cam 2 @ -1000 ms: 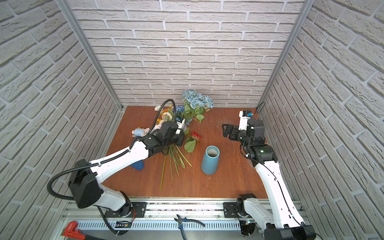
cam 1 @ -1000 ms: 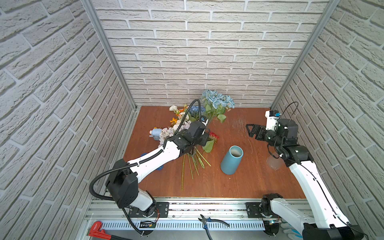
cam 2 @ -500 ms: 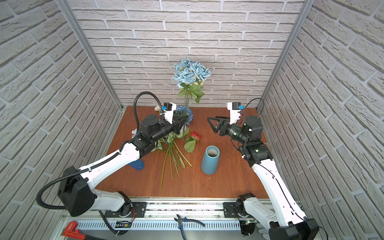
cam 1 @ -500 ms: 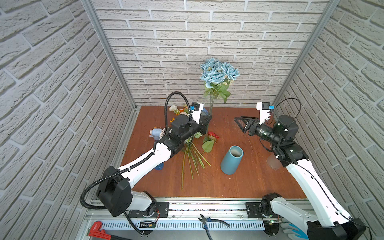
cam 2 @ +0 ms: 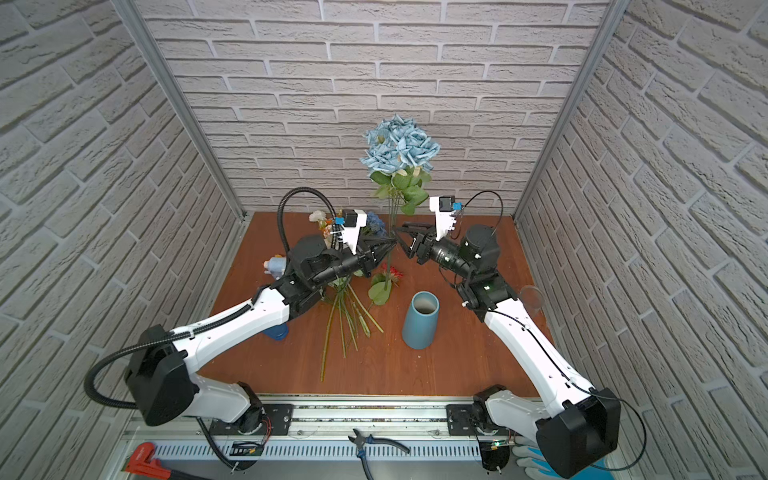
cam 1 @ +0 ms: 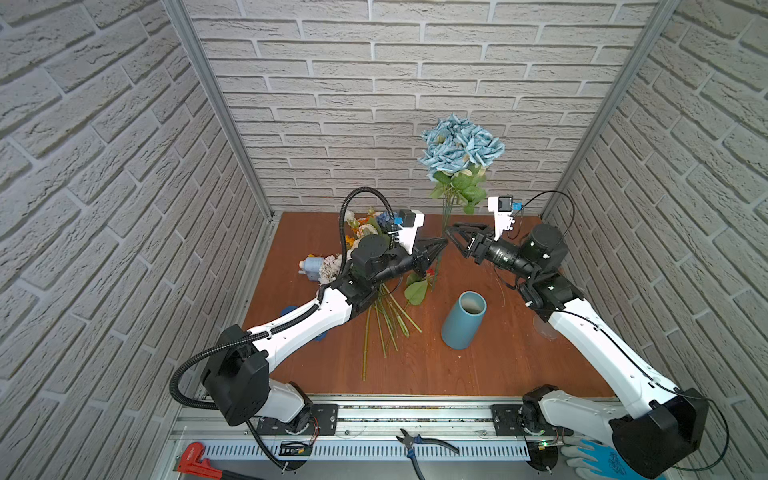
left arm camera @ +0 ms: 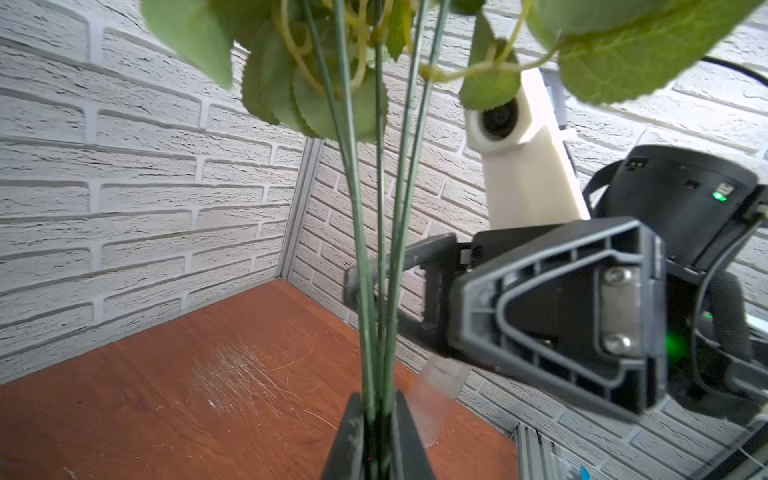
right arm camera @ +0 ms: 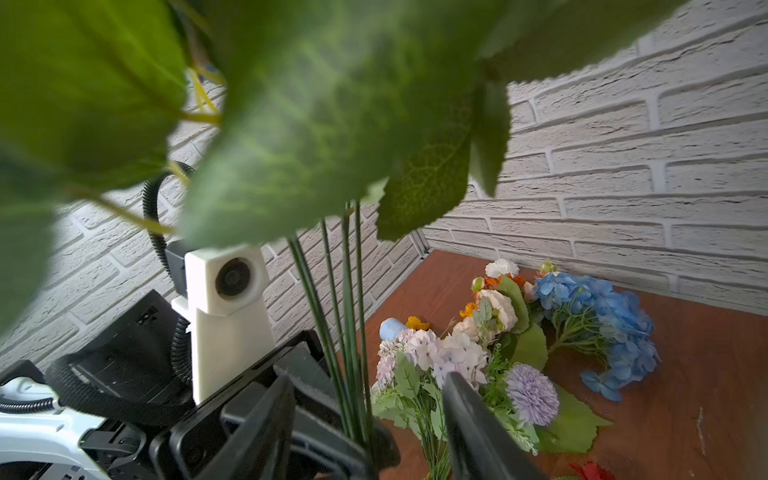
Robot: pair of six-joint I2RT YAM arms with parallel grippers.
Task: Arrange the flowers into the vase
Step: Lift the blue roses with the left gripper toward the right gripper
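The left hand (cam 1: pixel 441 246) clamps the bunch of dusty-blue fabric roses on long green stems (cam 1: pixel 459 149), which stands at upper centre in a top view. Its long axis is near vertical, blooms up. The right hand (cam 1: pixel 452 233), jaws apart, straddles the stems. It should close squarely before the left releases, then aim the stem ends at the blue tapered vase (cam 1: pixel 463 320).

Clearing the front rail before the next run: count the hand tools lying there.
2: a red wrench at the left end of the front rail, and pliers near its middle. More may lie below the frame's edge.
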